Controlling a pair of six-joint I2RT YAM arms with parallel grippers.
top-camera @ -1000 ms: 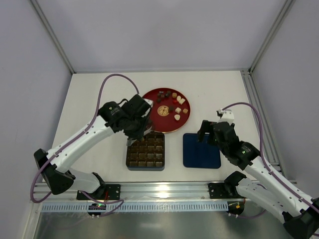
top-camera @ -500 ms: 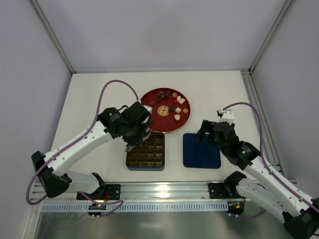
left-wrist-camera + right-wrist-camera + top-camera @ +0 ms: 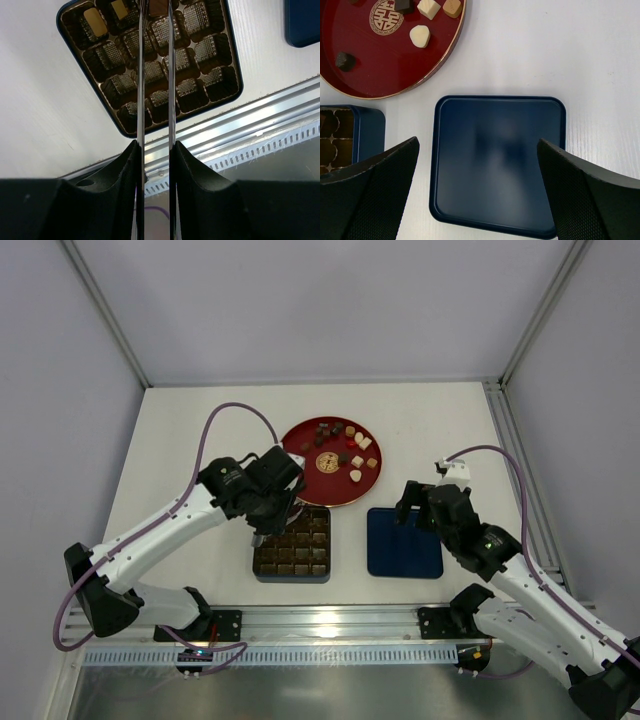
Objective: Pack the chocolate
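White tabletop (image 3: 520, 50): left claw (image 3: 155, 15) opens over the tray (image 3: 187, 89); right claw (image 3: 477, 145) gapes above lid (image 3: 520, 165).

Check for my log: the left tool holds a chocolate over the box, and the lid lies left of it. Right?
No: the lid lies right of the box, as the top view shows. The left tool does not hold a chocolate over it.

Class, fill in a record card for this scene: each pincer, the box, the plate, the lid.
Left pincer: opening, empty, over the box
Right pincer: open, empty, above the lid
Box: blue, uncovered, most cells seen empty
Plate: red, round, loose chocolates on it
Lid: dark blue, lying right of the box
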